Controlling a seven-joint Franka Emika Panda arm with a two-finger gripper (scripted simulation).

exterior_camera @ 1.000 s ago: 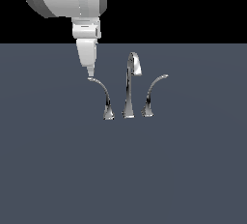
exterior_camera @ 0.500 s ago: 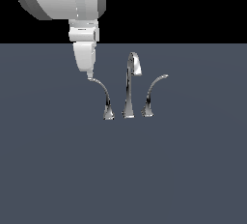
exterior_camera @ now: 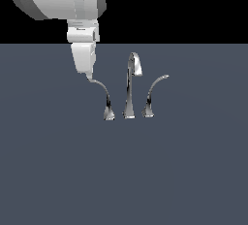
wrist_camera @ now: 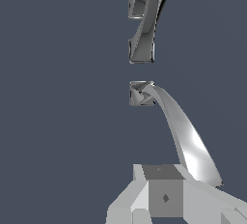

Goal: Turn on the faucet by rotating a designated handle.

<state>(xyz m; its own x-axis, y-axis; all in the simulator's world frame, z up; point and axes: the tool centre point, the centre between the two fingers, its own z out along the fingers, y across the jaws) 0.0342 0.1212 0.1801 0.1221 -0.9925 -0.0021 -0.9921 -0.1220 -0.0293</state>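
Observation:
The chrome faucet stands in the middle of the exterior view, with its tall hook-topped spout [exterior_camera: 131,88] between two curved levers. The designated handle [exterior_camera: 102,97] is the lever arcing to the exterior view's left. In the wrist view it [wrist_camera: 185,141] sweeps from its flared base toward the fingers. My gripper [exterior_camera: 88,76] hangs down from above, fingers together with nothing between them. Its tip touches the tapering tip of the handle. In the wrist view the gripper [wrist_camera: 164,189] sits right beside the handle's tip.
The mirror-image lever [exterior_camera: 152,97] arcs to the exterior view's right, beyond the spout. The spout's base [wrist_camera: 141,49] lies behind the handle's base in the wrist view. The faucet stands on a flat dark grey-blue surface [exterior_camera: 184,170].
The arm has shifted slightly to the exterior view's left, its fingertip staying at the handle's tip. The handle shows no clear turn.

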